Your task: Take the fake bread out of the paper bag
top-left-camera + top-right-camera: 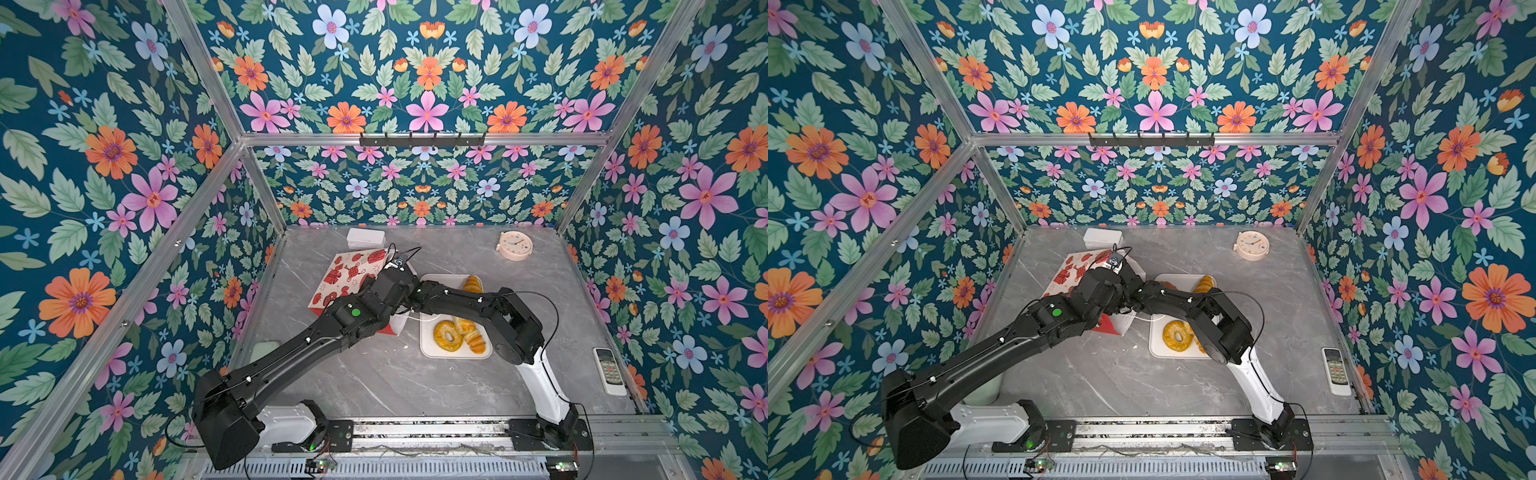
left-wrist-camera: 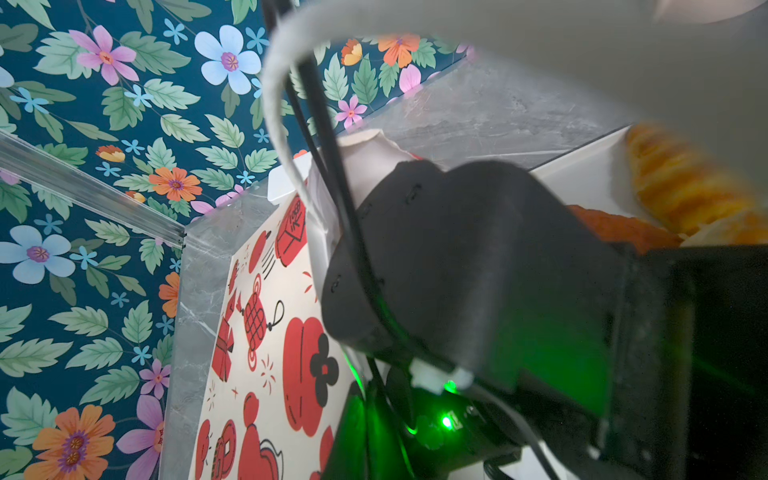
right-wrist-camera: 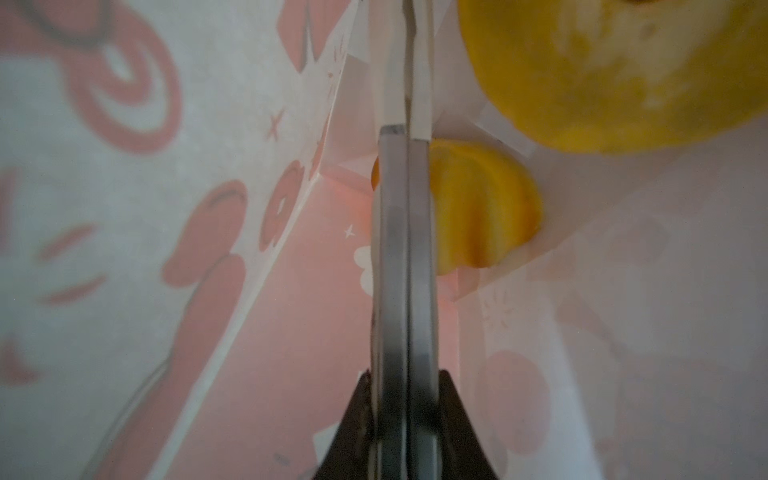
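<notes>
1. A white box (image 1: pixel 365 237) sits at the back left of the grey marble table (image 1: pixel 374 382).
2. The paper bag (image 1: pixel 349 278) lies on its side with its red-and-white printed face up and its mouth towards the tray.
3. The left arm (image 1: pixel 291 357) reaches over the bag. The left gripper is hidden beneath the wrist in both top views. It is closed, but whether it pinches anything cannot be told.
4. The right gripper (image 3: pixel 407 124) is deep inside the bag, its fingers not quite shut, most likely pinching something.
5. Fake bread inside the bag: a fluted yellow cake (image 3: pixel 486 208) lies just beside those fingers at a bottom fold, and a larger round yellow piece (image 3: pixel 602 70) is nearer the camera.
6. The white tray (image 1: pixel 428 349), just right of the bag, holds a ring doughnut (image 1: pixel 448 336), a croissant (image 1: pixel 476 340) touching it, and a second croissant (image 1: pixel 473 284) at the far end. The right arm (image 1: pixel 469 303) crosses above the tray.
7. A round clock (image 1: pixel 515 245) stands at the back right, and a remote control (image 1: pixel 610 370) lies by the right edge.
</notes>
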`<action>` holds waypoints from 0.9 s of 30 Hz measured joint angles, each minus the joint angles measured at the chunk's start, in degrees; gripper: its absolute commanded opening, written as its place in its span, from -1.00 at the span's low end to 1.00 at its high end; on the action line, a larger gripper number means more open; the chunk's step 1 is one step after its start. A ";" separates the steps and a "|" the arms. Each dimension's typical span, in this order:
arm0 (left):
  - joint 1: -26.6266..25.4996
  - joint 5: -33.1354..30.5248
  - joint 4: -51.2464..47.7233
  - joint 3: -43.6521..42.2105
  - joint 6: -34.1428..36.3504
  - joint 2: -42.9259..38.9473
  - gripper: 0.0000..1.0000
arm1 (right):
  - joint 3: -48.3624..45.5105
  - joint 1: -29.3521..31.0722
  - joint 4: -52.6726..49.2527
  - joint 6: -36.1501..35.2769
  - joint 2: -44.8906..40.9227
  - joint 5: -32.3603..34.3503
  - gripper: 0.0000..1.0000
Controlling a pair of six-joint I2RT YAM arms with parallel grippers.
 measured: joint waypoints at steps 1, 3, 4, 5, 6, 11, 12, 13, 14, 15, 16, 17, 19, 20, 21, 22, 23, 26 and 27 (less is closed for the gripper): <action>0.02 -0.22 -0.35 0.20 0.20 0.33 -1.00 | 0.42 0.00 0.87 0.55 0.66 -0.66 -1.00; 0.00 -0.68 -1.31 1.33 0.55 1.49 -1.00 | 1.18 -0.02 2.69 1.64 1.75 -1.95 -1.00; -0.04 -0.96 -1.79 2.14 0.90 2.27 -1.00 | 1.53 -0.07 3.96 2.69 2.16 -2.69 -1.00; -0.09 -1.31 -2.10 2.86 1.57 2.93 -1.00 | 1.64 -0.13 5.18 3.21 2.40 -3.04 -1.00; -0.24 -1.70 -2.19 3.69 1.81 3.72 -1.00 | 1.66 -0.20 6.78 4.07 2.58 -3.41 -1.00; -1.14 -3.37 -3.43 6.64 3.39 6.34 -0.99 | -0.04 -0.79 17.94 8.81 3.04 -4.98 -0.99; -1.27 -3.45 -3.50 6.86 3.61 6.73 -0.99 | -0.52 -0.92 20.85 9.81 3.41 -5.44 -0.99; -1.36 -3.54 -3.52 6.91 4.04 7.15 -0.99 | -0.90 -1.03 23.69 10.86 4.00 -5.81 -0.99; -1.42 -3.54 -3.56 6.88 4.52 7.45 -0.99 | -1.16 -1.11 25.68 11.82 4.55 -5.95 -0.99; -1.42 -3.54 -3.61 6.78 4.55 7.74 -0.99 | -1.53 -1.18 27.43 12.50 5.07 -6.03 -0.99; -1.42 -3.50 -3.45 6.40 4.55 7.91 -0.99 | -2.16 -1.22 28.44 13.25 5.38 -6.01 -0.99; -1.44 -3.39 -3.17 5.90 4.50 7.93 -0.99 | -2.95 -1.22 28.81 13.31 5.42 -5.97 -0.99; -1.53 -3.17 -2.29 4.33 4.44 7.74 -0.99 | -5.09 -1.25 28.96 13.40 5.27 -5.92 -0.99; -1.57 -2.97 -1.88 3.50 4.37 7.54 -0.99 | -6.05 -1.22 28.46 13.16 4.94 -5.77 -0.99; -1.64 -2.82 -1.16 2.49 4.20 7.23 -0.99 | -7.10 -1.25 27.10 12.70 4.46 -5.68 -0.99; -1.75 -2.45 -0.48 1.44 3.96 6.78 -0.99 | -8.28 -1.25 25.27 11.85 3.72 -5.27 -0.99; -1.77 -2.14 0.20 0.57 3.65 6.38 -0.99 | -8.96 -1.25 23.58 11.17 3.02 -4.90 -0.99; -1.86 -1.88 2.54 -2.05 3.10 5.25 -0.99 | -10.56 -1.25 17.62 8.15 0.55 -3.17 -0.98; -1.86 -1.84 3.34 -2.91 2.93 4.90 -0.99 | -10.80 -1.25 15.89 7.13 -0.04 -2.56 -0.97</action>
